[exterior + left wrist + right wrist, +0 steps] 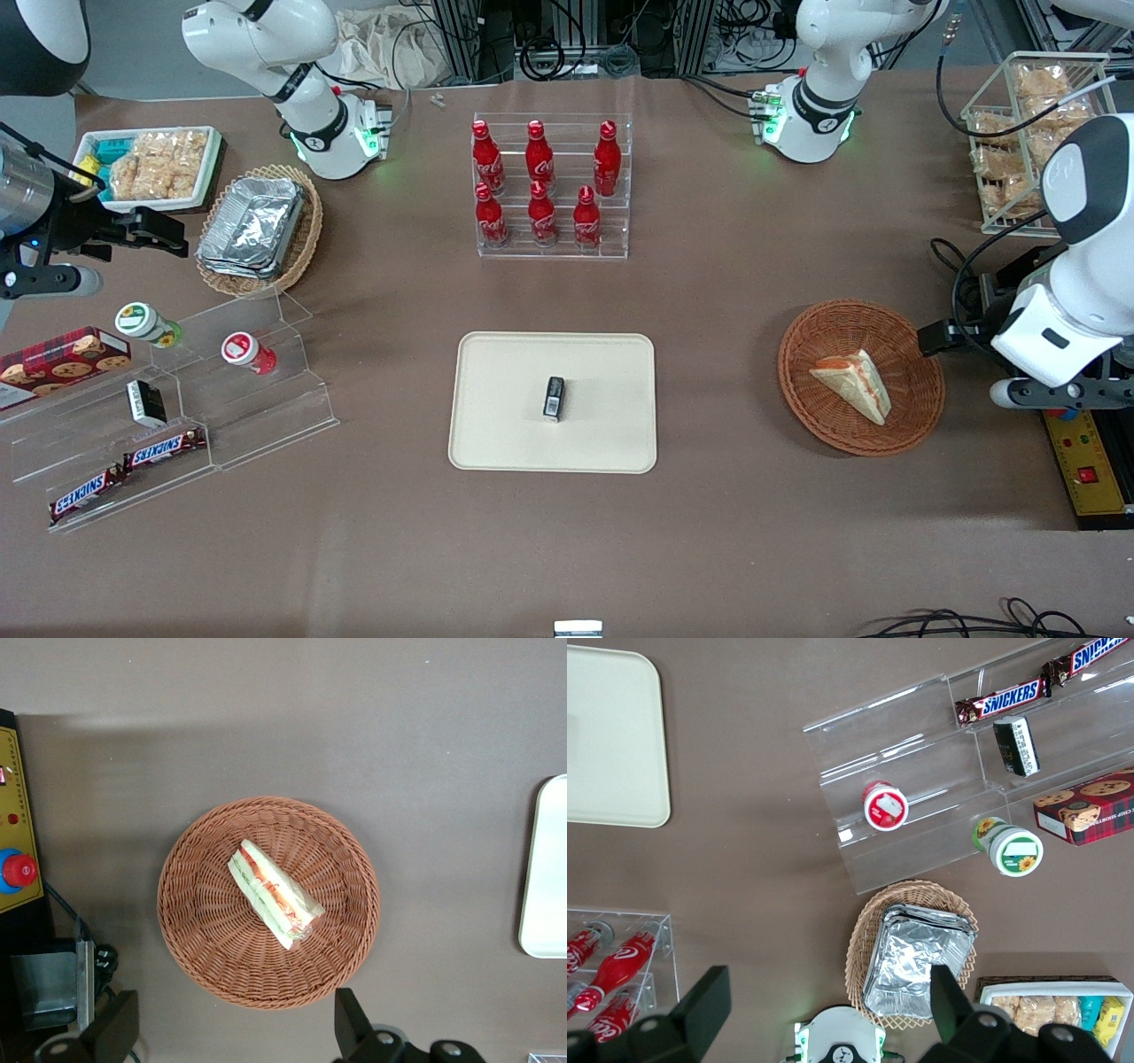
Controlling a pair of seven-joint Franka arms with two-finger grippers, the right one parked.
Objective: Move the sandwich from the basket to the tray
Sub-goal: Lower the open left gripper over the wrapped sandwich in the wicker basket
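Observation:
The sandwich [855,381] [270,895], a pale bread wedge with orange-red and green layers, lies in the round reddish-brown wicker basket [828,421] [204,966] toward the working arm's end of the table. My gripper [232,1029] hovers well above the table beside the basket, open wide with nothing between its black fingers [350,1020]. Its white wrist [1054,341] shows next to the basket in the front view. The cream-beige tray [496,443] [545,868] lies mid-table, with a small black packet [554,398] on it.
A yellow control box [1085,461] sits beside the gripper at the table edge. A rack of red cola bottles [551,186] stands farther from the front camera than the tray. Toward the parked arm's end are an acrylic stepped display [266,416] and a tan basket of foil containers [257,226].

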